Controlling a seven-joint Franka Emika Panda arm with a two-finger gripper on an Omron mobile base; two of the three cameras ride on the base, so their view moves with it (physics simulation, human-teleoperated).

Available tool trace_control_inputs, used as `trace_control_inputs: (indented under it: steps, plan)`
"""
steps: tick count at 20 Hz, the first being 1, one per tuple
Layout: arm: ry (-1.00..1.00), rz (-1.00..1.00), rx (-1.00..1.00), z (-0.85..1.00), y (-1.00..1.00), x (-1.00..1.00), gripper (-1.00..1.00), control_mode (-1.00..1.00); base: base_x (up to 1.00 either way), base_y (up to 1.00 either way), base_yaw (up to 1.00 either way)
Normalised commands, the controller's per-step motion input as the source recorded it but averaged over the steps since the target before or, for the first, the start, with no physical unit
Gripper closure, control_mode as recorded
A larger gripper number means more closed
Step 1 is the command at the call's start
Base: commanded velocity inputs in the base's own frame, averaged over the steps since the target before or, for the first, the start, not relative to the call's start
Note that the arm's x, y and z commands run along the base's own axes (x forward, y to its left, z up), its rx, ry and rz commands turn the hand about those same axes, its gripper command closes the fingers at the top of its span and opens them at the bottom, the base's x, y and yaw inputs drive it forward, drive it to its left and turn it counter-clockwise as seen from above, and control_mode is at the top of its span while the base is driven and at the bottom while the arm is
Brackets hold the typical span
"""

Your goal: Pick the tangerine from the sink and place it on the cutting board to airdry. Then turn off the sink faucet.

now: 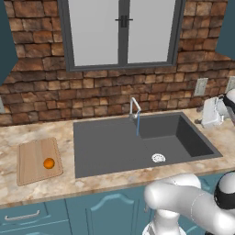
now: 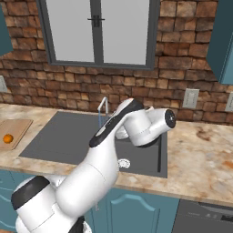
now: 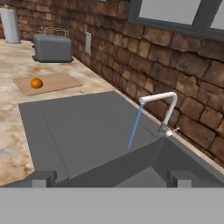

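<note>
Left base view: tangerine (image 1: 49, 163) resting on the cutting board (image 1: 32, 160), toward its near right part; board flat on the speckled bench (image 1: 41, 188), just left of the sink (image 1: 114, 147) and apart from its rim. Dark-grey basin with white drain disc (image 1: 158, 158) on the floor toward the near right. Sink faucet (image 1: 134, 106) at the back rim, thin blue water stream (image 1: 137, 125) falling into the basin. Arm wrist and hand at the right edge above the bench; fingers not distinguishable here. Right base view: tangerine (image 2: 7, 138) on the board (image 2: 18, 127) at the far left edge, well apart from the arm. Arm bent across the sink (image 2: 59, 141), covering much of it; faucet (image 2: 104, 103) and stream partly visible behind the forearm. Hand view: two dark fingers (image 3: 43, 178) standing wide apart at the bottom, nothing between them, spread across the near sink (image 3: 78, 131) wall. Faucet (image 3: 162, 104) to the right against the brick wall, water running (image 3: 134, 127). Tangerine (image 3: 36, 82) on the board (image 3: 57, 81) beyond the far end of the basin; toaster (image 3: 52, 48) behind the board, paper towel roll (image 3: 10, 25) further back.
</note>
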Motion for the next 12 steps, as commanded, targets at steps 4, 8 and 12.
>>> trace_control_inputs:
  steps: [4,8,12]
  plan:
    - [-0.01,0.08,0.00,-0.37,0.00,0.20,-1.00,-1.00,0.00,0.00,0.00]
    - [-0.03,0.06,0.00,-0.29,0.01,0.26,-1.00,-1.00,0.00,0.00,0.00]
    - [-0.02,0.04,0.00,-0.03,0.00,0.32,-1.00,-1.00,0.00,0.00,0.00]
